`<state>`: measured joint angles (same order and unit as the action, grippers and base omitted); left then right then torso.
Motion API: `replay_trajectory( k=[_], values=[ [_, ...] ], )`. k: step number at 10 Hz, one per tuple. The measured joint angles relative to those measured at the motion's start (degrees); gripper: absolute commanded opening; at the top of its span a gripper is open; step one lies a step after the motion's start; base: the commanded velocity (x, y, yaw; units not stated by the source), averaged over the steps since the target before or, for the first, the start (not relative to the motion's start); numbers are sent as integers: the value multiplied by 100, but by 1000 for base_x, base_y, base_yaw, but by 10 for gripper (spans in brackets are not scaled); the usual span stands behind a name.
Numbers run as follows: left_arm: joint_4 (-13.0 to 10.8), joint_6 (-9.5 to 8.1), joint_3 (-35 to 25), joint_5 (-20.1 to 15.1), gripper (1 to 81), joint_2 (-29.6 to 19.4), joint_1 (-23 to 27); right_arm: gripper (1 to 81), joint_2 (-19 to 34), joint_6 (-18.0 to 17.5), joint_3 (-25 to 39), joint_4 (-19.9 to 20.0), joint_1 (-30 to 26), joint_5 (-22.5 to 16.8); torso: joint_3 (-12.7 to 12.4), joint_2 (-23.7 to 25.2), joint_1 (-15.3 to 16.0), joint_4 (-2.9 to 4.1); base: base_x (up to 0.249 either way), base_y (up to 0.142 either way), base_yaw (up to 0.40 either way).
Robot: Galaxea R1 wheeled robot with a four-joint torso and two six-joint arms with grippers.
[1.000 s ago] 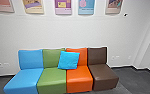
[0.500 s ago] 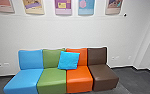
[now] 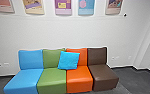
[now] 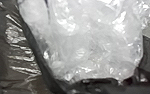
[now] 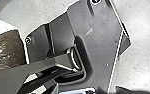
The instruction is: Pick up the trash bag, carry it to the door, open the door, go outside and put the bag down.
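Trash bag: your left wrist view has the trash bag close up, dark, glossy and creased, with crumpled clear plastic bulging where its dark sides part. Your right wrist view gives you a patch of crinkled brown plastic, matching the bag, near the robot's own dark plate. What bears the bag's weight, you can't tell.
Jaws: for the left jaws and the right jaws alike, you can't tell open from closed, or whether they grip the bag.
Pale floor: your right wrist view adds speckled light grey floor around the plate.
Seats: your head view gives you the room instead. Four armless seats side by side, low in the frame: blue seat at lower left, green seat and orange seat in the middle, brown seat right of centre.
Cushion: bright blue cushion, slightly tilted, in front of the green and orange backs.
Wall: white wall behind the seats; five posters in a row along the top edge, cut off by it.
Dark floor: dark grey floor at your lower right.
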<state>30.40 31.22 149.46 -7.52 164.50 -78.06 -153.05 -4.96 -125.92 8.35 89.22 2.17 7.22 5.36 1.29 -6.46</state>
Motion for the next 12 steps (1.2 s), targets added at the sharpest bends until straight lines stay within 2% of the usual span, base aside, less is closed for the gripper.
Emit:
replay_trajectory(
  k=[4,6,12],
  values=[
    [0,17,223,2,10,168,-5,811,-762,4,-857,-4,0,-138,0,0,0,0,0,0,0],
    [0,17,236,2,10,168,-24,811,-939,6,-1226,-6,0,-179,0,0,0,0,0,0,0],
    [0,17,245,2,10,168,-33,811,-1056,11,-1371,-9,46,-193,0,0,0,0,0,0,0]
  ],
)
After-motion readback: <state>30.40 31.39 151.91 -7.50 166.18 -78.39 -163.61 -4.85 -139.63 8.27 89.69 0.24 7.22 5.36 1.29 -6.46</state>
